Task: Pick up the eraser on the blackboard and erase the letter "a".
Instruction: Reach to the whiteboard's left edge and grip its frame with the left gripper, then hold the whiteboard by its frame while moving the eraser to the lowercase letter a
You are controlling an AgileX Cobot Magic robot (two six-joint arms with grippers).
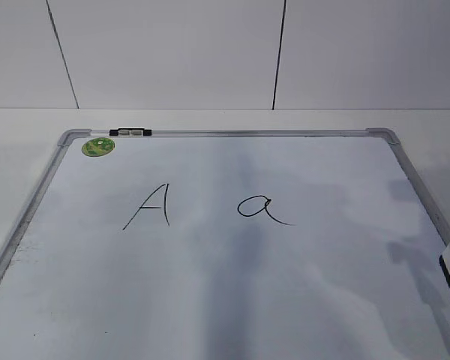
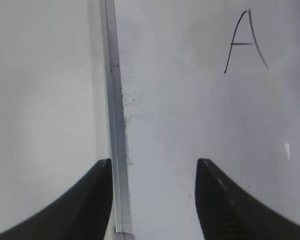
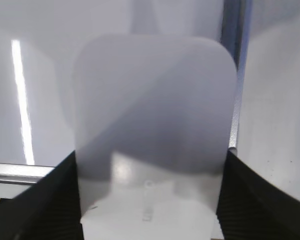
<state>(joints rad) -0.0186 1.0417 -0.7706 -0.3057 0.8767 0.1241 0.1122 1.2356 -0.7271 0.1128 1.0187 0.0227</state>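
Letters (image 1: 210, 204): two; eraser (image 3: 152, 130): one.

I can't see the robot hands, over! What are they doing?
Left gripper open, empty, over blackboard frame. Right gripper fingers straddling eraser, grip unclear. Letter "a" unerased. Path clear.

place: lab-style test bench | evidence: bare white counter (image 1: 210, 118) backed by plain white wall panels (image 1: 172, 52) with dark seams | props: whiteboard (image 1: 232, 300) laid flat, test letters written on it | furnishings: none seen
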